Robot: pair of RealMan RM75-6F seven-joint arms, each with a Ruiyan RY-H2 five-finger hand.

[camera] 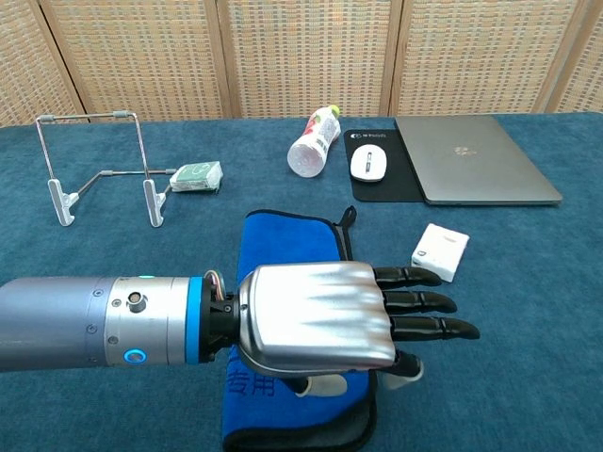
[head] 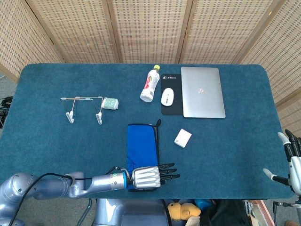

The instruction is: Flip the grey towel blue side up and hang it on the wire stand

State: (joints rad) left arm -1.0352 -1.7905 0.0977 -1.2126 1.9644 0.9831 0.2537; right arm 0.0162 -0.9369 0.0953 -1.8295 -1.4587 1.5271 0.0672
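Blue side of the towel (head: 142, 146) faces up, flat at the table's near edge; flip judged complete; left hand (camera: 325, 315) above its near end, fingers extended, empty; next: grip it, carry to wire stand (head: 83, 107).

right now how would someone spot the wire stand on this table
Start at the blue-carpeted table and look to its left half, away from the laptop. The wire stand sits beside a small green-and-white packet; it alone is a thin bare metal frame with white-tipped feet.
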